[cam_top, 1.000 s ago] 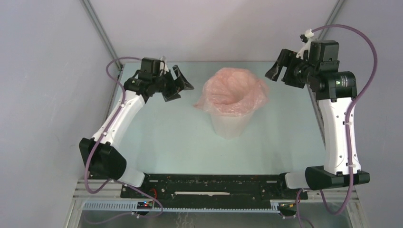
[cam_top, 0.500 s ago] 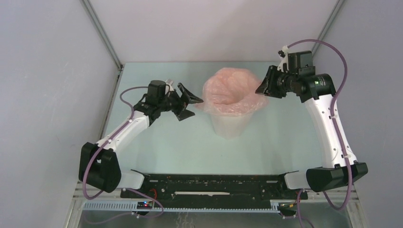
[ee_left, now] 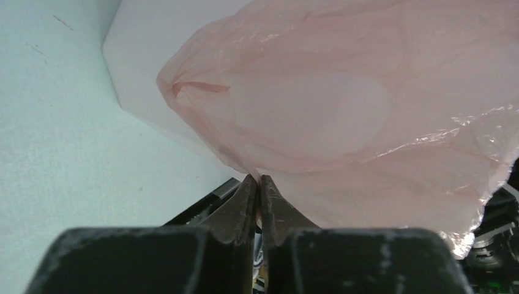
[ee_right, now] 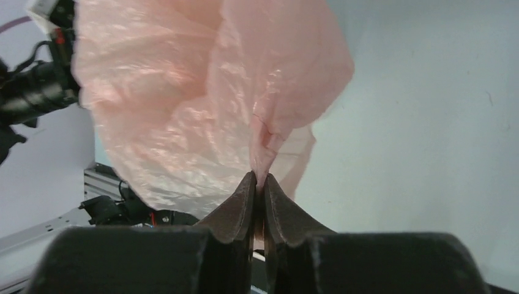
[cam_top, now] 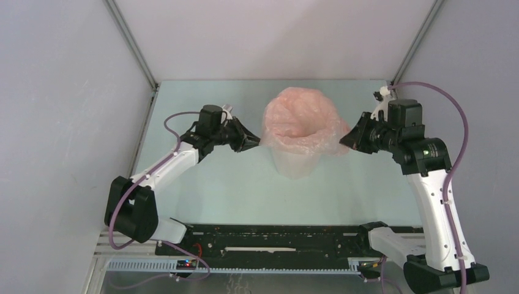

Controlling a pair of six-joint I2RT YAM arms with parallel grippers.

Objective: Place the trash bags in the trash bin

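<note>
The bag (cam_top: 303, 119) is pale pink, the bin (cam_top: 297, 164) white.

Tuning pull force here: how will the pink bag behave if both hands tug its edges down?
Probably floppy: the pink bag is thin wrinkled film, puckering where the left hand and right hand pinch it. Likely very light, yet a hard tug may tip the small bin it drapes. Film could tear at the pinches.

My top camera looks steeply down on the whole table (cam_top: 232, 190) from its near edge. Both wrist cameras sit close, facing the trash bag (ee_left: 318, 122) from opposite sides.
</note>
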